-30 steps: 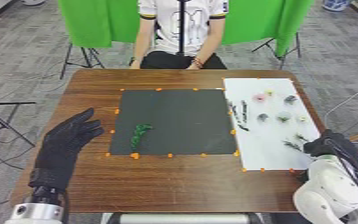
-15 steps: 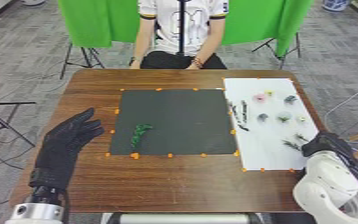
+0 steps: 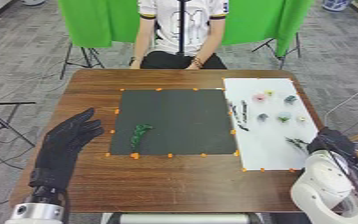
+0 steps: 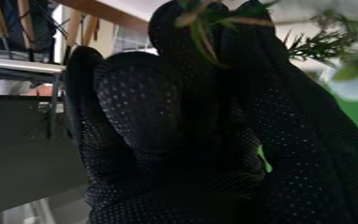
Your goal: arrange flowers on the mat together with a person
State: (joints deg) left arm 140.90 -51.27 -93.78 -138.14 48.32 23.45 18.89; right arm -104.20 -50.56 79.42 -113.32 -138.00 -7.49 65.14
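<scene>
On the left part of the dark mat (image 3: 180, 122) lies a twisted green stem (image 3: 141, 136). My left hand (image 3: 71, 137) is left of the mat, its fingers relaxed. At the right table edge my right hand (image 3: 334, 142) is beside a dark green sprig (image 3: 296, 143) over the white sheet (image 3: 278, 159). In the right wrist view, my right hand (image 4: 278, 115) pinches the green sprig (image 4: 316, 45) between its fingertips. Pink flower (image 3: 259, 97), yellow flower (image 3: 270, 92) and several pale blooms (image 3: 284, 117) lie farther up the sheet, with dark twigs (image 3: 244, 115) along its left side.
Orange markers (image 3: 135, 156) surround the mat and sheet on the wooden table (image 3: 193, 187). A person sits beyond the far edge, hands low at the lap, not touching the flowers. Green curtains (image 3: 264, 25) hang behind.
The right hand has shifted slightly to the right and down. The upper of two dark sprigs beside it has left its place, and the greenery there now appears as one cluster.
</scene>
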